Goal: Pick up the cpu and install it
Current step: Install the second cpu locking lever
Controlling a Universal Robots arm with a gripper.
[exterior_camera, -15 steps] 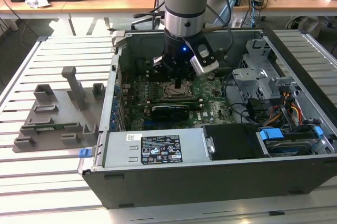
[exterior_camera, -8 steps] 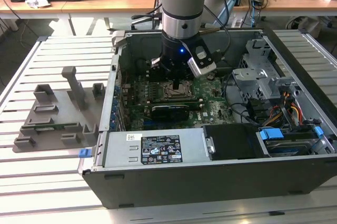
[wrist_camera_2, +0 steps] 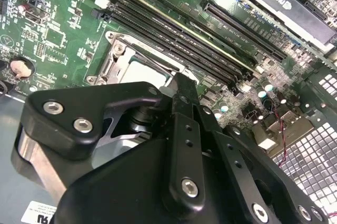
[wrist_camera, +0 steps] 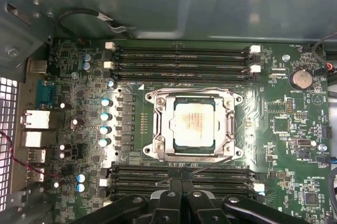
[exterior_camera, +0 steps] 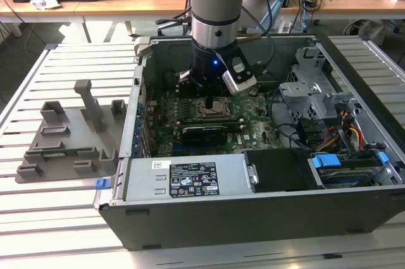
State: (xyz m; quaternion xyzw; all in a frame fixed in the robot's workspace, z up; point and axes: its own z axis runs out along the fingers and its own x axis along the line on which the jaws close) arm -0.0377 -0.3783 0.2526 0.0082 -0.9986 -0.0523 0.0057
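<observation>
Currently the cpu [wrist_camera: 194,122] sits seated inside the socket frame [wrist_camera: 192,96] on the motherboard [wrist_camera: 295,145]; gripper [wrist_camera: 181,188] hovers just above it, fingers pressed together, grasping nothing; computer case [exterior_camera: 190,215] lies open.

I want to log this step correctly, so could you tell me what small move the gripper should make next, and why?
Probably a short move down toward the socket lever: the cpu already sits inside the socket frame, and the gripper hangs just beside it, holding nothing.

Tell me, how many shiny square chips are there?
1. The cpu sits inside the socket frame on the motherboard. In the exterior view the arm may hide others.
</observation>
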